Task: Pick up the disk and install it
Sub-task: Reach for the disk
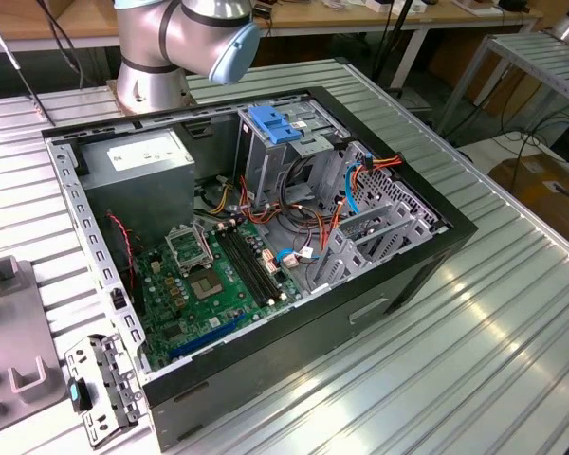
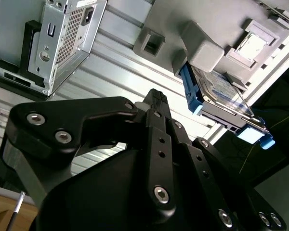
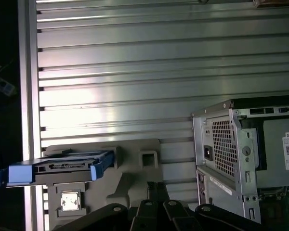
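Robotics lab or workshop: robot arm point(image 1: 185, 38) mounted on ribbed aluminium bench point(image 1: 474, 360), opened computer case point(image 1: 266, 374) with bare motherboard point(image 1: 199, 284), grey fixture tray point(image 1: 9, 332), other benches point(image 1: 541, 57) with dangling cables point(image 1: 395, 43) behind, cardboard box point(image 1: 541, 190) on the floor.

Disk point(image 2: 221, 90) in second wrist view: one end tucked behind grey holder block point(image 2: 204, 50); in first wrist view edge-on, label face hidden. Robot arm point(image 1: 185, 38) cut by exterior view's upper edge. Grey fixture tray point(image 1: 9, 351) at exterior view's left cut by edge. Computer case point(image 3: 231, 144) cut by edge in both wrist views. Gripper point(image 2: 154, 98) body runs off edge.
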Controlling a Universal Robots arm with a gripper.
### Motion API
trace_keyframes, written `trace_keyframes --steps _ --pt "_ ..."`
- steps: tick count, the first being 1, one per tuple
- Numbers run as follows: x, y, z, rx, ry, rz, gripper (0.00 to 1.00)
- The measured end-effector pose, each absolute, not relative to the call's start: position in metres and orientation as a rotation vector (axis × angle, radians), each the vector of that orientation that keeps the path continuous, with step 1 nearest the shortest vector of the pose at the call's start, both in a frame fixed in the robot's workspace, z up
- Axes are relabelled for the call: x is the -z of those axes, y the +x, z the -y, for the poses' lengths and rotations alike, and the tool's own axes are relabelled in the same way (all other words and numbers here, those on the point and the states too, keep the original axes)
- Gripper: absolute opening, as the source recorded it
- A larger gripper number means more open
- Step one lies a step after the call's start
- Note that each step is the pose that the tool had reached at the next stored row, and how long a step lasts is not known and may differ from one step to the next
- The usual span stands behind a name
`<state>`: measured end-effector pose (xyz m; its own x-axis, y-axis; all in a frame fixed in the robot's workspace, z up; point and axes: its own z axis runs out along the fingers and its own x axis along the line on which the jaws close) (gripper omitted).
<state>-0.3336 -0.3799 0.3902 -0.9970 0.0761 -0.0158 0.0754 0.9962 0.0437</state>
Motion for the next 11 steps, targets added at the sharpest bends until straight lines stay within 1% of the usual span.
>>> trace_keyframes --steps 11 --pt "-0.3901 -0.3355 0.3799 -0.067 0.119 -3.121 0.11"
